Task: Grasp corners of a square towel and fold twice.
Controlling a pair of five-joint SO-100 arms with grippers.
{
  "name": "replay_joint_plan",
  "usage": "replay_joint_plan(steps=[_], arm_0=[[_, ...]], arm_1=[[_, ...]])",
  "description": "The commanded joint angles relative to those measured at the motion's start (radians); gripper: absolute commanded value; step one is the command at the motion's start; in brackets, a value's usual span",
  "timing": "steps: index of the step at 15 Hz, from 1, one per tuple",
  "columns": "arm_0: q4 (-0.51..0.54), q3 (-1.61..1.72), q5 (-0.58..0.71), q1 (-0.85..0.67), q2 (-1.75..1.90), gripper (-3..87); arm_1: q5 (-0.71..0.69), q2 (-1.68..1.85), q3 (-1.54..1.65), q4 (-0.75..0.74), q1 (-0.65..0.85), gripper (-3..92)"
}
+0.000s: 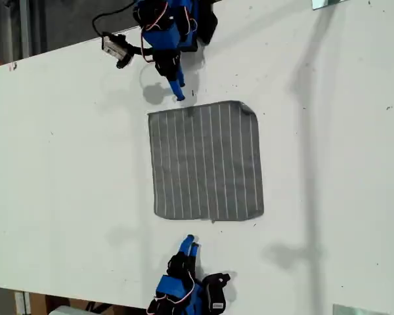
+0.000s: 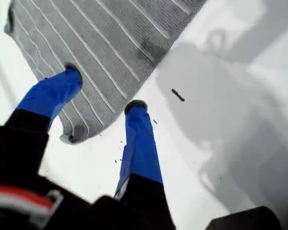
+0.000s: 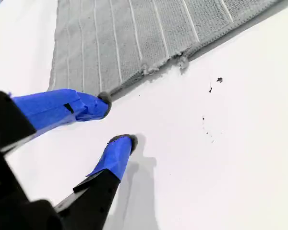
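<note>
The grey towel [image 1: 207,161] with thin white stripes lies flat and unfolded in the middle of the white table. My first gripper [image 1: 178,94] is the one at the top of the exterior view. It hovers open just beyond the towel's far edge. In the first wrist view, my first gripper [image 2: 103,92] has one fingertip [image 2: 69,76] over the towel [image 2: 101,38] near a rounded corner [image 2: 72,134]. The other fingertip is over bare table. My second gripper [image 1: 190,244], at the bottom of the exterior view, stands open [image 3: 115,120], short of the towel's frayed near edge [image 3: 163,64].
The white table [image 1: 65,164] fills the exterior view, with its edge and a dark floor at the top left. A cabled camera module [image 1: 116,47] juts from the first arm. Small dark specks [image 3: 219,80] mark the table near the towel's edge.
</note>
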Motion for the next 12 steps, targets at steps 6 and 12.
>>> replay_joint_plan(steps=[6, 12], arm_0=[[-0.011, 0.008, -0.017, -0.014, -0.009, 14.1], [-0.011, 0.009, -0.009, -0.015, -0.006, 14.2]], arm_1=[[0.086, -1.252, -0.663, -0.023, -0.522, 34.6], [0.146, -1.388, -0.801, -0.129, -0.66, 34.6]])
